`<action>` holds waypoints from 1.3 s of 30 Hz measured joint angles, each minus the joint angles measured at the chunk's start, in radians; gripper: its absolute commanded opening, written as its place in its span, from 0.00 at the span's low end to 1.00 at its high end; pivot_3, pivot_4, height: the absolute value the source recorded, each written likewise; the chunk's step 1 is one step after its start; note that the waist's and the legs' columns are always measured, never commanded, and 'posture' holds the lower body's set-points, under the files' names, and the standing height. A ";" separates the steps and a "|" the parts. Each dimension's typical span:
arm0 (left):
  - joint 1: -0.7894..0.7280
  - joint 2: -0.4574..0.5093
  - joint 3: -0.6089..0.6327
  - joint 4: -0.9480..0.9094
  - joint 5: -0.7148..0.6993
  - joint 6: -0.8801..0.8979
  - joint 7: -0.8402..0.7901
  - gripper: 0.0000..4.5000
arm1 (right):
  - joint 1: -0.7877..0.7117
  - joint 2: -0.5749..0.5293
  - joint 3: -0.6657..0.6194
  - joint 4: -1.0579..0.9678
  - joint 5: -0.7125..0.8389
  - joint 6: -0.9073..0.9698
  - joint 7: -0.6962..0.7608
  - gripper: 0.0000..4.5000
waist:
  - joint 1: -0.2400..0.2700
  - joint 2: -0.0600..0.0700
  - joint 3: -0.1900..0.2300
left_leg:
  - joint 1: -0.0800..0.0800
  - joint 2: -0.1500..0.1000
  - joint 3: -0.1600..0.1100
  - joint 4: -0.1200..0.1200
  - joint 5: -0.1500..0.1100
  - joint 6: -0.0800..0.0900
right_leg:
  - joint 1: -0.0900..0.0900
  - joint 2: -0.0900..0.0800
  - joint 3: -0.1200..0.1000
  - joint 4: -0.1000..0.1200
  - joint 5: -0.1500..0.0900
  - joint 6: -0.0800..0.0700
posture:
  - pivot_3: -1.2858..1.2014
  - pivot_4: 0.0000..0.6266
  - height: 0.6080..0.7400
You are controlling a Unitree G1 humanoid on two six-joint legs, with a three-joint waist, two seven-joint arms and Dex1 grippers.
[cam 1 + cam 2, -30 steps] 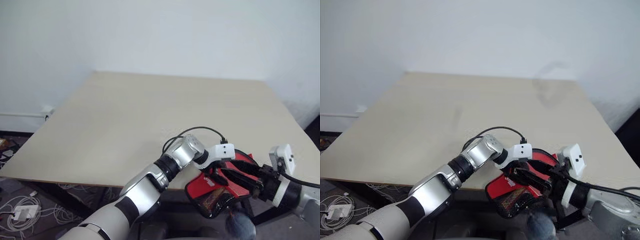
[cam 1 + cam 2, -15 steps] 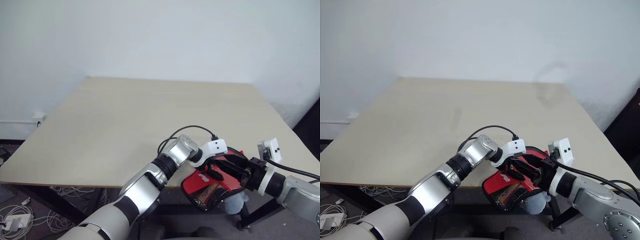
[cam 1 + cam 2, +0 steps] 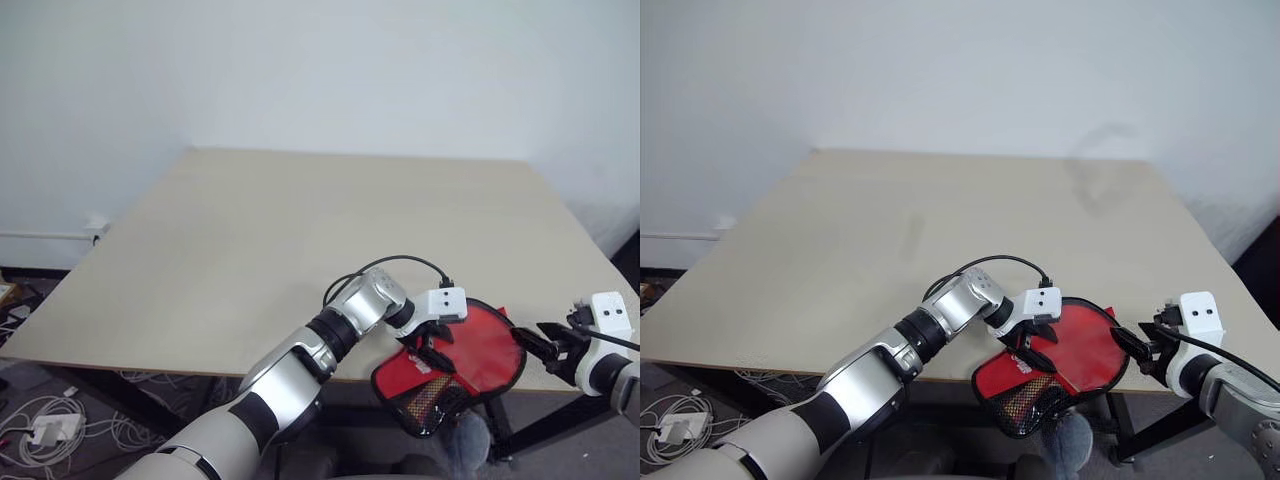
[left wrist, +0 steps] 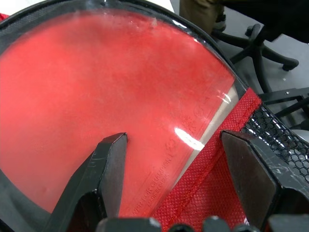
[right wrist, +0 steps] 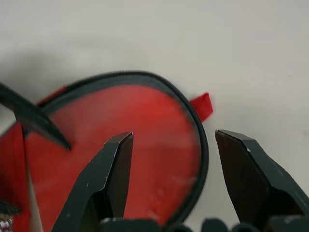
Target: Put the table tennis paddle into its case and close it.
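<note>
Paddle point(image 4: 111, 96) sat inside the closed case point(image 3: 450, 375) at the worktop's point(image 3: 300, 240) near edge (the mesh-pocket end hung past it). Left gripper point(image 3: 432, 352) rested over the pouch, its fingers point(image 4: 108, 169) spread apart and gripping nothing. Right gripper point(image 3: 545, 345) hovered just beside the rim, fingers point(image 5: 116, 169) likewise apart.

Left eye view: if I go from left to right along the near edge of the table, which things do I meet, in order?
White power adapter on the floor → left gripper with black fingers → red paddle-shaped soft case with black trim → right gripper with black fingers.
</note>
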 measured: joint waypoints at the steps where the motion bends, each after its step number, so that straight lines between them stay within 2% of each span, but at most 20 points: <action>1: 0.000 0.000 -0.001 -0.001 0.000 0.000 0.002 0.73 | -0.017 0.010 0.002 0.006 -0.007 0.004 -0.010 0.66 | 0.000 0.000 0.000 | 0.000 0.000 0.000 0.000 0.000 0.000 | 0.000 0.000 0.000 0.000 0.000 0.000 | 0.52 0.00 1.00; 9: 0.000 0.000 -0.001 -0.003 -0.011 0.000 -0.002 0.73 | -0.117 0.083 0.036 0.139 -0.090 0.105 -0.085 0.66 | 0.002 0.002 0.001 | -0.001 0.000 0.000 -0.001 0.000 0.000 | -0.002 0.000 0.000 -0.001 0.000 0.000 | 0.52 0.00 1.00; 20: -0.011 0.001 0.058 0.041 -0.074 0.022 -0.027 0.73 | -0.201 0.187 0.004 0.226 -0.072 0.227 -0.076 0.66 | 0.000 0.005 0.003 | -0.005 -0.001 0.000 -0.001 0.000 0.000 | -0.008 0.001 -0.001 0.000 0.001 0.002 | 0.52 0.00 1.00; 23: -0.016 0.001 0.088 0.066 -0.086 0.029 -0.031 0.73 | -0.209 0.199 -0.007 0.226 -0.065 0.249 -0.069 0.53 | -0.001 0.005 0.003 | -0.010 -0.001 0.000 0.000 0.000 0.000 | -0.014 0.001 0.000 0.002 0.002 0.002 | 0.52 0.00 1.00; 28: -0.053 0.000 0.132 0.137 -0.091 0.031 -0.019 0.73 | -0.218 0.201 -0.024 0.230 -0.076 0.263 -0.068 0.17 | -0.001 0.005 0.003 | -0.009 -0.001 0.000 0.000 0.000 0.000 | -0.014 0.001 -0.001 0.003 0.002 0.002 | 0.52 0.00 1.00; 31: -0.094 0.000 0.168 0.191 -0.095 0.042 -0.011 0.73 | -0.221 0.223 -0.035 0.229 -0.090 0.259 -0.072 0.01 | -0.004 0.005 0.003 | -0.009 -0.001 0.000 0.000 0.000 0.000 | -0.015 0.002 0.000 0.004 0.002 0.002 | 0.52 0.00 1.00; 39: -0.195 0.052 0.313 0.297 -0.137 0.095 -0.058 0.73 | -0.212 0.277 -0.050 0.191 -0.125 0.233 -0.079 0.01 | -0.012 0.006 0.011 | -0.010 -0.001 0.000 0.000 0.000 0.000 | -0.018 0.005 0.003 0.004 0.003 0.000 | 0.52 0.00 1.00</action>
